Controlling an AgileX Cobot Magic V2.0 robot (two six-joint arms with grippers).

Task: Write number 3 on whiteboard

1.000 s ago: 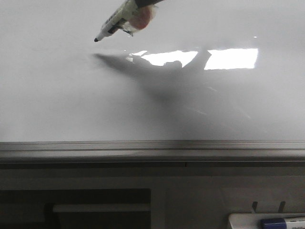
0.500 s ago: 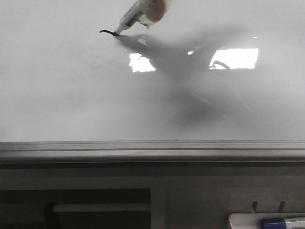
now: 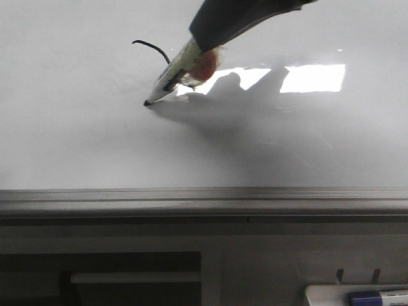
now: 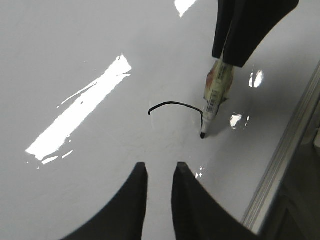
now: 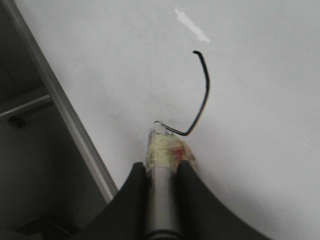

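The whiteboard (image 3: 76,140) is glossy white with a grey rim (image 3: 204,194) along its near edge. My right gripper (image 5: 162,167) is shut on a taped marker (image 3: 175,73) that slants down to the left, its tip touching the board. Of the number 3 (image 4: 175,104), a thin black arc and a short slanted leg show, ending at the marker tip (image 4: 202,135). The right wrist view shows the same line (image 5: 205,90) hooking back to the marker (image 5: 162,150). My left gripper (image 4: 160,167) hovers over the bare whiteboard (image 4: 75,50), open by a narrow gap, holding nothing.
A small white tray (image 3: 325,294) with a blue-capped marker (image 3: 376,296) lies below the board at the front right. Bright light glare (image 3: 312,78) sits on the board. The rim (image 4: 285,155) runs close beside the writing spot, and a dark shelf (image 3: 134,277) lies under it.
The right gripper has come down and to the left with the marker. The black line, absent at first, has grown from a short hook into an arc with a slanted leg.
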